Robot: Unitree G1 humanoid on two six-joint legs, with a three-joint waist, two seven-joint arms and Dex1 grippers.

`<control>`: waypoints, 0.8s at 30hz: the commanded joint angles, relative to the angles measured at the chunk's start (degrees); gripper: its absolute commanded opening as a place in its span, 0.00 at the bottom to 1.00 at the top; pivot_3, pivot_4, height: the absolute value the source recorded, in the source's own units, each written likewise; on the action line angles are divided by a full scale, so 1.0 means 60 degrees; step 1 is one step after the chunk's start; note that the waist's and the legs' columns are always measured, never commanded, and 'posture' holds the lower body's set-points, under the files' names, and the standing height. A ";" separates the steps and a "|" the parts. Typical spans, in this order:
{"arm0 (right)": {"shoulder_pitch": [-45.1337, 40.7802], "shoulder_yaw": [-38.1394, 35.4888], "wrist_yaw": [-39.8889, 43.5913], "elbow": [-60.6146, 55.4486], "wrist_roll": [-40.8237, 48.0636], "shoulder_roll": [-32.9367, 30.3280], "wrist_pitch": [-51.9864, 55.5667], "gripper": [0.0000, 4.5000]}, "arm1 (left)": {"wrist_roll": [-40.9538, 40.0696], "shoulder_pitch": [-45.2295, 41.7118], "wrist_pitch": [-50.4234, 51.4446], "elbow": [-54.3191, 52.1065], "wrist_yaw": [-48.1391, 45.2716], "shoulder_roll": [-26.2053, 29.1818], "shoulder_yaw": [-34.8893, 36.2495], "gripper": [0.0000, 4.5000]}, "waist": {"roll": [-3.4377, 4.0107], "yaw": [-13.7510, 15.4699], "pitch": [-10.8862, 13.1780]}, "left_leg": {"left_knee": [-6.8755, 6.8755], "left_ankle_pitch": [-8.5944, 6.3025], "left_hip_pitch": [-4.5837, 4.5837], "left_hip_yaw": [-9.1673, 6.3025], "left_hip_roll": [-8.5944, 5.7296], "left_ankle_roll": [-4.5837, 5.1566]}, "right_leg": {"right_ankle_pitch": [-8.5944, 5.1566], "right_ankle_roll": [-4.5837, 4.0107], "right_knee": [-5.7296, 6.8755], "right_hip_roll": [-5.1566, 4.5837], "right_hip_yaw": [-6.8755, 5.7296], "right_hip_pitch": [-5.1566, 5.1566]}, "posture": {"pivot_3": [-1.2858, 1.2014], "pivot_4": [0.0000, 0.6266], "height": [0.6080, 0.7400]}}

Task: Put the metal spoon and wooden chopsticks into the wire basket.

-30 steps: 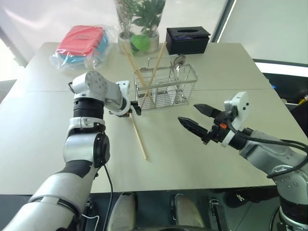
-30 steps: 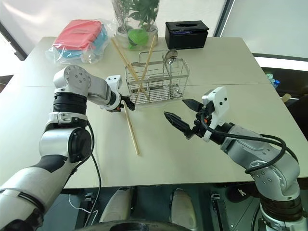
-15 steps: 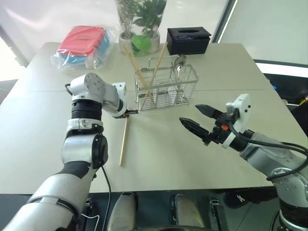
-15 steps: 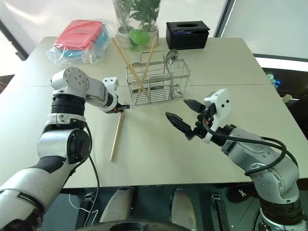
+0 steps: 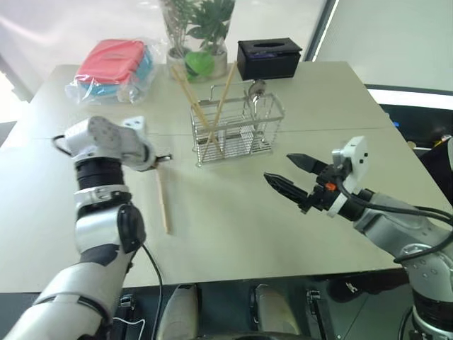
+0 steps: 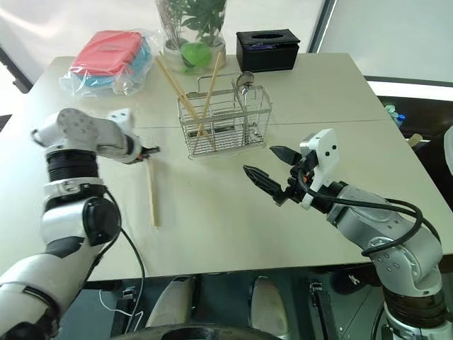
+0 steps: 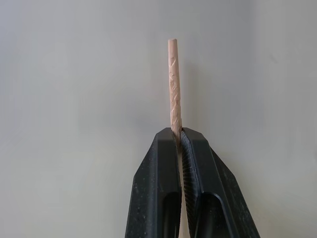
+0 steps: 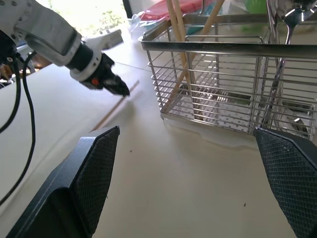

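The wire basket [image 5: 241,138] stands on the pale table [image 5: 233,219] past its middle. Three wooden chopsticks [image 5: 200,108] lean crossed inside it, and the metal spoon [image 5: 256,88] stands bowl up in its right part. To the basket's left, my left gripper [image 5: 164,157] is shut on one end of another chopstick [image 5: 163,202]. That chopstick slants back toward me and lies low over the table. In the left wrist view its tip [image 7: 173,79] sticks out past the shut fingers [image 7: 161,163]. My right gripper [image 5: 278,168] hangs open and holds nothing, to the right in front of the basket.
Along the back edge stand a black tissue box [image 5: 269,58] and a potted plant [image 5: 200,42]. A red and blue pouch in a plastic bag [image 5: 117,65] lies at the back left. The table's front edge runs close below both arms.
My left gripper has shut on the chopstick's end and swung left, away from the basket. The stick's free end has pivoted with it. The right arm has kept still.
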 commanded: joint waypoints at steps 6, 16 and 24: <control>-0.0375 -0.0639 0.0131 -0.0003 0.0367 -0.0394 0.0107 1.00 | -0.1317 -0.1169 -0.4552 -0.1438 -0.3596 0.0598 0.0625 0.01 | -0.0006 0.0272 0.0002 | 0.0012 0.0003 -0.0053 0.0002 -0.0002 -0.0004 | 0.0005 -0.0018 -0.0045 -0.0002 0.0000 -0.0008 | 0.52 0.24 0.85; -0.0445 -0.0502 -0.0108 -0.0068 0.0380 -0.0266 0.0178 1.00 | -0.1468 -0.3746 -0.7626 -0.0163 -0.5056 -0.0345 -0.0087 0.01 | -0.0001 0.0187 -0.0001 | 0.0020 0.0004 -0.0049 0.0000 -0.0005 0.0001 | 0.0019 0.0012 -0.0041 -0.0001 -0.0002 0.0001 | 0.52 0.24 0.85; -0.0119 -0.0917 -0.0302 -0.0239 0.0528 -0.0319 0.0152 1.00 | -0.1202 -0.3079 -0.7869 -0.0400 -0.5682 -0.0991 -0.1217 0.01 | -0.0001 0.0127 0.0001 | 0.0014 0.0003 -0.0036 0.0001 -0.0002 0.0006 | 0.0020 0.0015 -0.0034 0.0000 -0.0001 0.0003 | 0.52 0.24 0.85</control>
